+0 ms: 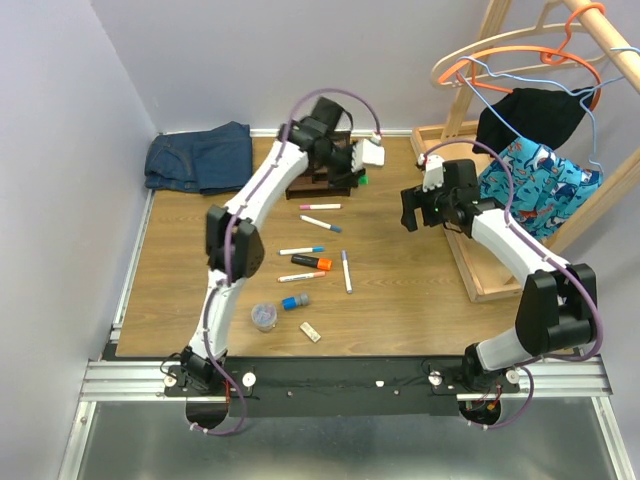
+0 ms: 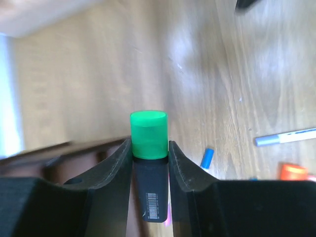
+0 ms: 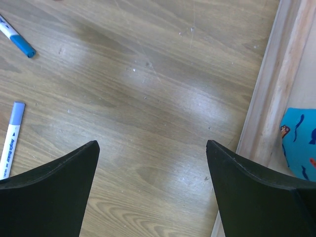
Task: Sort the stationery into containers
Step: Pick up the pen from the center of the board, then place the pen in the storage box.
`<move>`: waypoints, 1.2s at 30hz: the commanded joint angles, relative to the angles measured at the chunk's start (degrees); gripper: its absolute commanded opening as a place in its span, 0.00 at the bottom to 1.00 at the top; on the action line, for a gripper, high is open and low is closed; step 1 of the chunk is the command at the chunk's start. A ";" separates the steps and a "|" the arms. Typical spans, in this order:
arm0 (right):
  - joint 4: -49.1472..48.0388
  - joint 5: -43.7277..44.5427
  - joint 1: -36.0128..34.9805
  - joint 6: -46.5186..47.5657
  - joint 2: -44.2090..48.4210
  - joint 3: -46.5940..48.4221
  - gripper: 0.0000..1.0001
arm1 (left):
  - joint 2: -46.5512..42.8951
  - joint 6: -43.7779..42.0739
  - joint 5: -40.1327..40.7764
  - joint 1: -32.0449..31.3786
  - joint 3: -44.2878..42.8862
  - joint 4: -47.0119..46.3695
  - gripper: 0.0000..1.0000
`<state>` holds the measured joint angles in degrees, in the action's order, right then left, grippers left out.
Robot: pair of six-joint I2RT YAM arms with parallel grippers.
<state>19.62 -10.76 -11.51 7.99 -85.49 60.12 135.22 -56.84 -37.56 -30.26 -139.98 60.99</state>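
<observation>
Arms are counted at two, bolted at the near edge of one wooden table (image 1: 170,290). One dark brown desk organiser (image 1: 318,184) is seen toward the far side of the table, partly covered by the left arm. One big light-wood tray (image 1: 472,272) is set along the right side, and one folded pair of jeans (image 1: 198,158) is laid at the far left corner.

Five slim white markers (image 1: 300,251) are counted loose on the table between the organiser and the near edge. One pink-capped marker (image 1: 320,207) and one blue-capped marker (image 1: 322,224) are nearest the organiser, and one purple-capped marker (image 1: 346,271) is placed further forward. Highlighters are counted at two. The orange-and-black highlighter (image 1: 312,262) is laid among the markers.

The green highlighter (image 2: 148,134) is clamped between the left fingers (image 2: 112,170), which are pressed against both sides of it just below its cap. It is held at the organiser's right side, at the far part of the table; whether it touches the organiser cannot be told. Its cap is bright green, round and flat-topped. Its body is black, and a white barcode label is seen on it.

One small clear round tub (image 1: 263,316), one short blue-grey cylinder (image 1: 296,301) and one small beige block (image 1: 310,331) are grouped near the front edge. The cylinder is between the tub and the markers.

The right fingers (image 3: 54,185) are spread wide apart over bare table, with nothing between them, beside the tray's rim.
</observation>
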 commanded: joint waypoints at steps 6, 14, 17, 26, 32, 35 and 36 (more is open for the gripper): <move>-2.13 -0.13 0.35 -0.17 -3.63 5.27 0.97 | -21.05 23.23 -5.33 9.50 23.33 -33.64 0.33; -0.11 0.30 0.35 0.27 -4.33 7.29 0.97 | -16.31 36.88 -5.07 15.76 26.69 -51.22 0.33; 0.07 0.83 0.35 0.71 -3.89 6.94 0.97 | -13.85 37.94 -4.28 16.20 25.90 -53.43 0.33; 0.07 1.01 0.35 0.62 -2.05 3.69 0.97 | -8.40 37.85 -2.60 16.46 24.67 -55.89 0.32; 0.77 1.10 0.35 0.98 -3.10 4.04 0.97 | -5.94 37.33 -2.34 16.99 24.06 -56.16 0.32; 0.95 1.01 0.35 0.98 -3.63 4.83 0.97 | -5.14 37.33 -2.34 17.08 23.70 -56.51 0.32; 0.95 1.10 0.35 1.06 -4.06 4.92 0.97 | -4.97 37.33 -2.34 17.08 23.70 -56.51 0.32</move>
<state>19.68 -10.70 -11.51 8.49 -89.10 64.42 128.68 -19.86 -40.77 -13.54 -114.74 5.89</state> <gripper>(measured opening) 0.968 0.388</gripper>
